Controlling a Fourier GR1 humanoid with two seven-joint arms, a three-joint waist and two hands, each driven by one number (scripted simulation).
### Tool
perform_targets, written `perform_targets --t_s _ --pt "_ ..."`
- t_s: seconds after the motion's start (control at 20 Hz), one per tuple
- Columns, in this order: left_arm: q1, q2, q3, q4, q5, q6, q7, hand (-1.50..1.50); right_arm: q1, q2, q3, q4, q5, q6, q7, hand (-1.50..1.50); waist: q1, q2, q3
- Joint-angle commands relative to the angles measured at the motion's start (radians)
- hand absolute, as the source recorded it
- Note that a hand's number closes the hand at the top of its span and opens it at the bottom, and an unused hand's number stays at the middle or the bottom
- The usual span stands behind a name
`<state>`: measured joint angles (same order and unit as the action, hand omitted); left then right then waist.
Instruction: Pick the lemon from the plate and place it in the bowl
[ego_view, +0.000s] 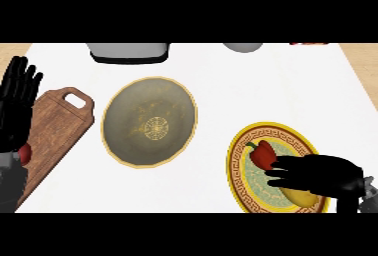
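At lower right, the right hand (319, 175) covers the lemon (303, 197) on the plate (244, 150), fingers stretched out over it. The red pepper (261, 154) touching alongside could be nudged or lifted too.

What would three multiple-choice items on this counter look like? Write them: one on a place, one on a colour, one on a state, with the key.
1. Where is the lemon?
A. In the bowl
B. On the patterned plate, under the right hand
C. On the cutting board

2. What colour is the pepper on the plate?
A. Red
B. Green
C. Purple

3. How is the left hand?
A. Curled round the lemon
B. Pressing into the bowl
C. Open, fingers up, at the view's left edge

Key: B, the right hand covers the lemon on the plate; A, the pepper shows red; C, it rests open beside the cutting board, away from the bowl.
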<state>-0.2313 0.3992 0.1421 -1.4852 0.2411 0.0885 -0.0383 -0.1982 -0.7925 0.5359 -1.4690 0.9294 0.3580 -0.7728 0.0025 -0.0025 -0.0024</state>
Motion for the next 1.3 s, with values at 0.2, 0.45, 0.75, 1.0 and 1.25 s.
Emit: perform_targets --t_s 0.2,0.45,0.75,1.0,1.25 --pt "-0.049 -0.030 0.010 0.042 -0.021 -0.006 0.013 0.00 -0.065 0.115 -0.001 0.160 0.105 0.035 -0.006 -1.50 0.002 0.004 0.003" --pt "0.022 -0.045 0.013 0.023 -0.036 -0.021 -0.035 0.00 0.031 0.084 -0.024 0.090 0.069 -0.080 -0.113 1.50 -0.006 0.003 0.003" --pt "0.018 -0.085 -0.008 0.001 -0.069 0.006 -0.023 0.00 -0.053 0.170 -0.049 0.225 0.103 -0.135 -0.155 1.50 0.003 0.003 0.003" --pt "-0.022 -0.086 -0.007 -0.030 -0.065 0.019 0.034 0.00 -0.026 0.173 -0.133 0.175 0.065 -0.078 -0.003 1.50 -0.004 0.002 0.002" --pt "0.019 -0.032 0.063 -0.010 -0.046 0.013 0.023 0.00 0.048 0.116 -0.475 0.334 -0.025 -0.112 0.409 1.50 -0.083 -0.012 0.000"
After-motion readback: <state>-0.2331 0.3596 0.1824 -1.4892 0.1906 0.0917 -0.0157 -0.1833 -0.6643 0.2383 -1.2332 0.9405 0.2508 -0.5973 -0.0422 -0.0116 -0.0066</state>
